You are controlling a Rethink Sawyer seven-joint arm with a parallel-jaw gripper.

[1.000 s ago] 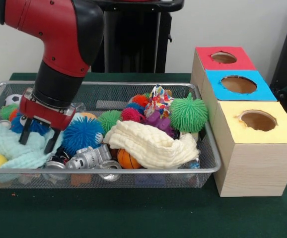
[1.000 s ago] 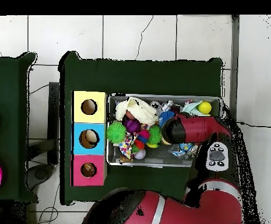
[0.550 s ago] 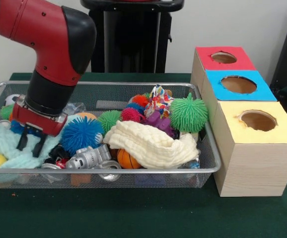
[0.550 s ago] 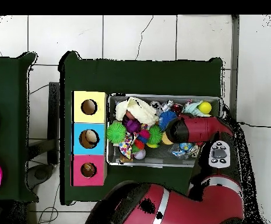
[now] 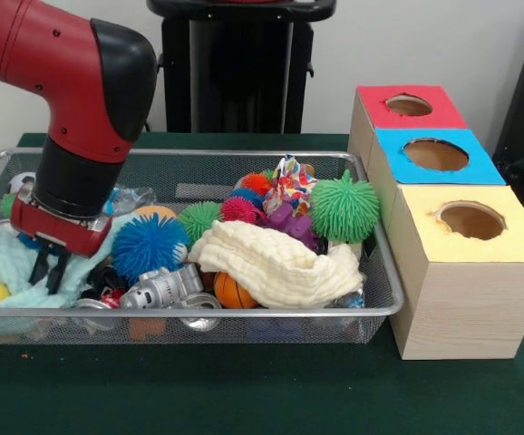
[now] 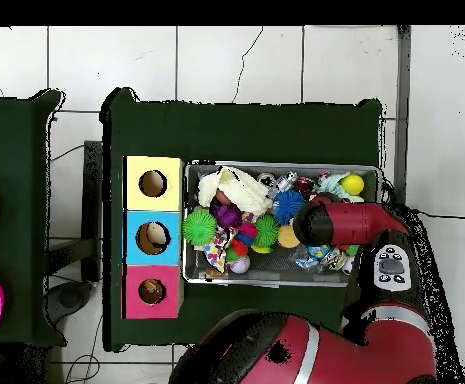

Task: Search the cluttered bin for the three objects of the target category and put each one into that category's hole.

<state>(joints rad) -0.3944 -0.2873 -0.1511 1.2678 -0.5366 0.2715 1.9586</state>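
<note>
The wire bin [image 5: 384,313] holds spiky balls, a cream cloth [image 5: 276,263] and a toy robot [image 5: 162,288] (all jumbled); the hand [image 5: 48,269], fingers together, presses the pale blue cloth [image 5: 13,263] at its left end.

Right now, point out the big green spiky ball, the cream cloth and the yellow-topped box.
big green spiky ball [image 5: 344,207], front view, middle of its spiky body.
cream cloth [image 5: 276,264], front view, centre of the folded bundle.
yellow-topped box [image 5: 507,240], front view, yellow top beside the hole.
</note>
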